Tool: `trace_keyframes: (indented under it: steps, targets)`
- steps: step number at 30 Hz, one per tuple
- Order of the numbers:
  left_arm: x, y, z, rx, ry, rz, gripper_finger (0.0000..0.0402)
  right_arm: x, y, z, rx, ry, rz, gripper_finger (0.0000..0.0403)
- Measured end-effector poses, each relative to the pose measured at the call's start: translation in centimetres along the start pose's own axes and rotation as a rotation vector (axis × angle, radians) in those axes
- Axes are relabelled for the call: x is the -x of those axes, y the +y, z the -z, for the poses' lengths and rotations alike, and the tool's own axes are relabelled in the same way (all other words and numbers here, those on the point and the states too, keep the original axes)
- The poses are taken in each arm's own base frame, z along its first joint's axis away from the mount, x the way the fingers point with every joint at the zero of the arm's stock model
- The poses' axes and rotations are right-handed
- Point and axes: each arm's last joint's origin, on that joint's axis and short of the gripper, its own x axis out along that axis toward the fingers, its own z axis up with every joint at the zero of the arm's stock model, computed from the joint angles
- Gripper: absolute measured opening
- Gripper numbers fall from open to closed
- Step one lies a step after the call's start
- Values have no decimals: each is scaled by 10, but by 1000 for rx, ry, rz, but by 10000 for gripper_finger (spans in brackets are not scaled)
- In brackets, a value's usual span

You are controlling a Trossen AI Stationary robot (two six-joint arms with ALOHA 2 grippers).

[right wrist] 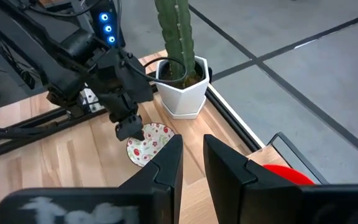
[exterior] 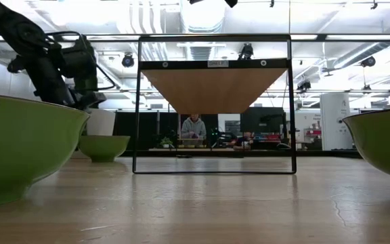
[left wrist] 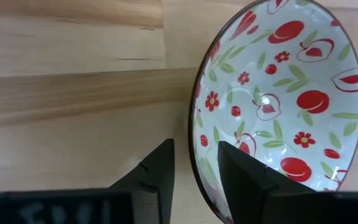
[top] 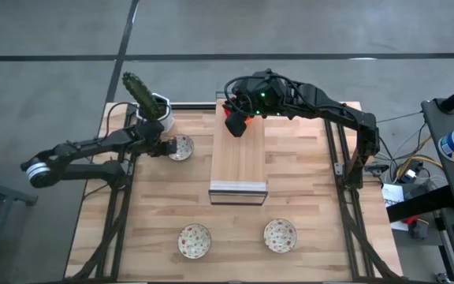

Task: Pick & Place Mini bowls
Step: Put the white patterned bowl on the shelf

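Note:
A white floral bowl [top: 180, 147] [left wrist: 278, 93] sits on its base on the table beside the cactus pot. My left gripper [top: 166, 147] [left wrist: 196, 168] is open at the bowl's left rim, one finger over the inside and one outside, with wood showing between them. A red bowl [top: 232, 125] [right wrist: 288, 174] rests on the far end of the wooden shelf top [top: 239, 166]. My right gripper [top: 239, 118] [right wrist: 192, 158] hovers over the shelf next to the red bowl, open by a narrow gap with nothing in it. Two more floral bowls [top: 194, 241] [top: 280, 235] stand near the near edge. No orange or yellow bowl shows.
A white pot with a green cactus [top: 158, 110] [right wrist: 182, 93] stands at the far left, close behind my left gripper. The shelf's black frame [exterior: 214, 88] stands mid-table with open space under it. Bare wood lies between the shelf and the two near bowls.

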Motion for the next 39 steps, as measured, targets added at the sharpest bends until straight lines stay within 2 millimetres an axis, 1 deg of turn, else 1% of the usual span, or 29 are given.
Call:
trace_keyframes:
  steps: [4,9,11,17,24,31,34,39]
  targets:
    - [-1,0,0,-3,2,-2,77,-1,1,2,3,8,-2,61]
    - [-1,0,0,-25,3,-5,21,-5,2,5,6,23,1,61]
    - [-1,0,0,-25,7,-4,9,-6,2,6,5,28,2,61]
    - [-1,-2,-1,-27,-10,18,7,-5,2,6,4,26,1,61]
    - [5,-6,0,-7,48,135,4,-5,2,6,5,26,1,61]
    - [20,-11,0,33,37,269,2,-5,2,6,8,26,1,61]
    - [29,-15,1,45,32,350,2,-6,2,6,8,25,1,61]
    - [45,-20,0,66,13,432,2,-5,2,6,9,22,7,61]
